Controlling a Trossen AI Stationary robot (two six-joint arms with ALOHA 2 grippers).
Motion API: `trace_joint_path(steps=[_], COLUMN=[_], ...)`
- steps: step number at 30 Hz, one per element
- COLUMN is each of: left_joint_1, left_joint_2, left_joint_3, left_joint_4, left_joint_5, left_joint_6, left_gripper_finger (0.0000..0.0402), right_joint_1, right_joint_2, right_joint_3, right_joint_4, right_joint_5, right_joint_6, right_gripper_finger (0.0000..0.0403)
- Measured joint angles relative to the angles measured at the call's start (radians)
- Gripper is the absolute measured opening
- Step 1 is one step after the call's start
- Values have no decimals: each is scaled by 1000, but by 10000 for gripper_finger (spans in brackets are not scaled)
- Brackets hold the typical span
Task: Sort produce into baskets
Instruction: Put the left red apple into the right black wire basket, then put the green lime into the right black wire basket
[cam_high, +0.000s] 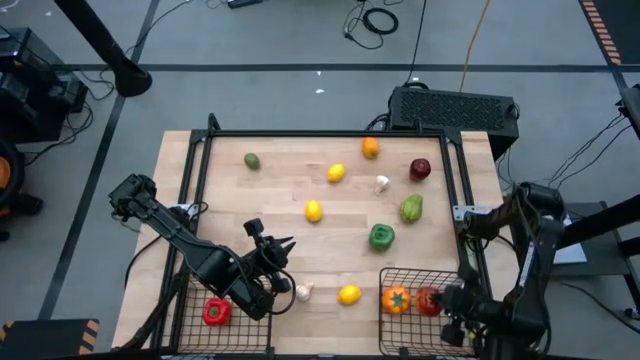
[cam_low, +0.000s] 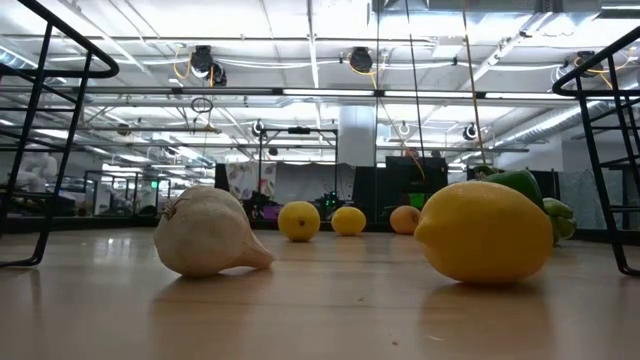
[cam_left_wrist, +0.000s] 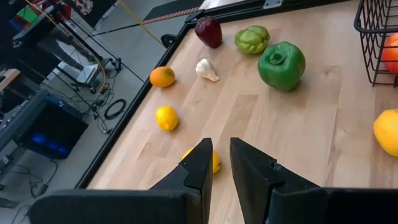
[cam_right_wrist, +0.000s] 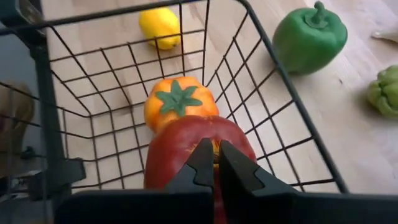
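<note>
Produce lies on the wooden table: lemons (cam_high: 313, 211) (cam_high: 336, 173) (cam_high: 349, 294), an orange (cam_high: 370, 148), garlic bulbs (cam_high: 382, 184) (cam_high: 304, 292), a dark green pepper (cam_high: 381, 236), a pale green one (cam_high: 411, 208), a dark red piece (cam_high: 420, 169) and a green piece (cam_high: 252, 161). The left basket (cam_high: 190, 300) holds a red pepper (cam_high: 215, 312). The right basket (cam_high: 385, 275) holds an orange tomato (cam_right_wrist: 179, 99) and a red piece (cam_right_wrist: 186, 149). My left gripper (cam_left_wrist: 221, 152) is empty above the table beside the left basket, its fingers a narrow gap apart. My right gripper (cam_right_wrist: 216, 155) is shut over the red piece. My right gripper's shut fingers (cam_right_wrist: 202, 163) stand over the top of the red piece in the right basket, coming from the table's right side. I cannot tell whether they touch it.
A black frame (cam_high: 330, 133) runs around the table top. A black box (cam_high: 450, 105) stands behind the far right corner. In the low view the near garlic (cam_low: 210, 232) and near lemon (cam_low: 485, 232) lie between the two baskets.
</note>
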Motion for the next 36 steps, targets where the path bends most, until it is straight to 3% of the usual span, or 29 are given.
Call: trace_joint_path(steps=[16,32,36], left_joint_1=[0,0,2], left_joint_2=[0,0,0], left_joint_3=[0,0,0], left_joint_4=[0,16,16], left_joint_5=[0,15,7], left_joint_6=[0,0,17], left_gripper_finger=[65,65,65], right_joint_1=[0,-3,-3], right_joint_2=[128,134,110], right_joint_3=[0,2,65], right_joint_4=[-5,-7,-78], right_joint_5=[-3,-31,-22], right_joint_6=[123,153,153], right_gripper_finger=[6,106,131])
